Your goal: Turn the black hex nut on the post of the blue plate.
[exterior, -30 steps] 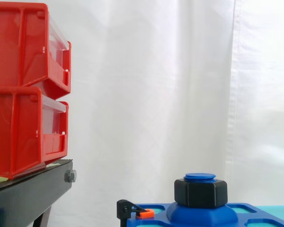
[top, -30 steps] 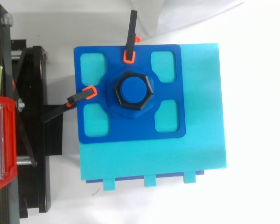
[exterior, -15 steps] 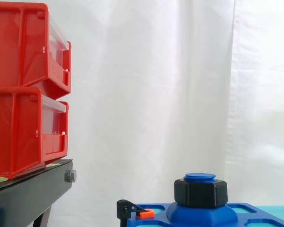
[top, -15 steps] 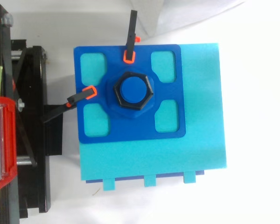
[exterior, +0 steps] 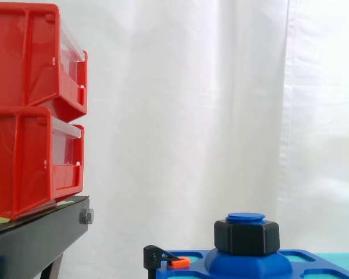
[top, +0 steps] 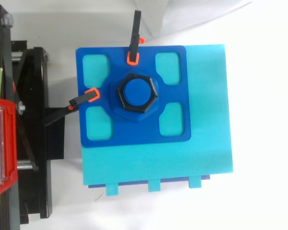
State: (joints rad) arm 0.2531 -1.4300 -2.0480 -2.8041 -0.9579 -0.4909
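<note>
A black hex nut [top: 121, 106] sits on the blue post [top: 137, 93] at the middle of the blue plate [top: 134, 132]. In the side view the nut [exterior: 246, 236] stands low at the bottom, with the post's round blue top [exterior: 245, 217] just above it. The plate has several cut-outs showing the cyan slab beneath. Two black clamps with orange tips [top: 91, 94] [top: 132, 58] grip the plate's left and far edges.
The plate lies on a cyan slab [top: 206, 110]. Two stacked red bins [exterior: 29, 110] rest on a black stand [exterior: 41, 238] to the left. A white curtain [exterior: 221, 116] hangs behind. In the top view the stand [top: 31, 134] runs along the left edge.
</note>
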